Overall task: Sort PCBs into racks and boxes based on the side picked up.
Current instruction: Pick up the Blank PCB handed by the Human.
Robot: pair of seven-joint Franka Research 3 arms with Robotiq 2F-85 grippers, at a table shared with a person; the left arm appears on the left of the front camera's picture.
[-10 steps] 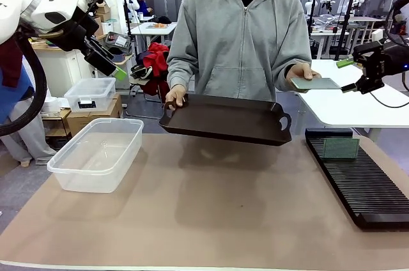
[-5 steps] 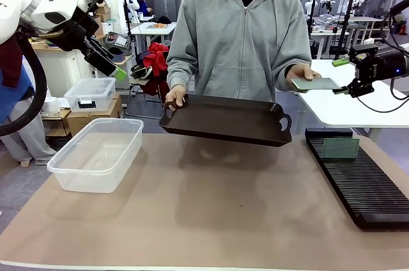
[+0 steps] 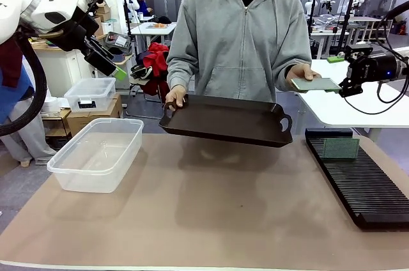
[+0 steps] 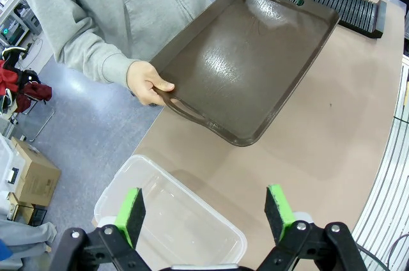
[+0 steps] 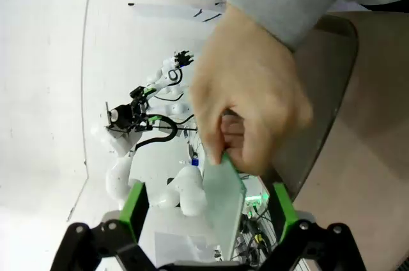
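Table (image 3: pixel 223 220): brown mat, spans the whole near scene.

Person (image 3: pixel 239 34): grey hooded top, standing at the far side, centre.

Tray (image 3: pixel 227 119): dark brown, with handles, held above the far middle of the table and tilted. The person's tray hand (image 3: pixel 174 97) grips its left handle. In the left wrist view the tray (image 4: pixel 249 66) lies aslant.

Box (image 3: pixel 89 180): clear, lidless tub on the table, left side.

Rack (image 3: pixel 361 185): long, black, slotted, on the table at the right, running near to far.

Left gripper (image 3: pixel 115 66): raised high at far left, well apart from the table things. In its own view (image 4: pixel 204 210) the green pads are spread wide with nothing between them, and the box (image 4: pixel 128 181) is below.

Right gripper (image 3: pixel 337 74): far right, raised, level with the person's board hand (image 3: pixel 300 74). Its fingers straddle the right end of the PCB in the hand (image 3: pixel 315 84). In the right wrist view the gripper (image 5: pixel 208 210) has a gap on each side of that board (image 5: pixel 223 204), so the pads do not yet clamp it. The hand (image 5: pixel 249 105) pinches the board's other end.

PCB in the rack (image 3: pixel 340 148): green, on edge in a slot near the rack's far end.
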